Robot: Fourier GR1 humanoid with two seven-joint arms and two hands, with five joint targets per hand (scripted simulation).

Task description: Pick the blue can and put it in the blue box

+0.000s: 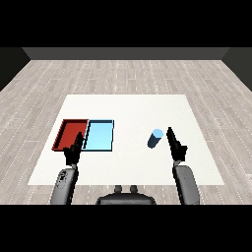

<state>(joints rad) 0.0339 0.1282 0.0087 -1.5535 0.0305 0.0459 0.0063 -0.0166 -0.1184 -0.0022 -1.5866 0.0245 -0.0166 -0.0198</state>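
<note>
A blue can (pixel 155 138) stands upright on the white table (pixel 128 108), right of centre. My right hand (pixel 175 144) is just to the can's right, fingers straight and open, a small gap away from it. The light blue tray (pixel 100 135) lies left of centre with nothing in it. My left hand (pixel 74 150) hovers open over the front edge where the two trays meet, holding nothing.
A red tray (pixel 70 133) lies against the blue tray's left side. White table surface stretches between the trays and the can. Wooden floor surrounds the table.
</note>
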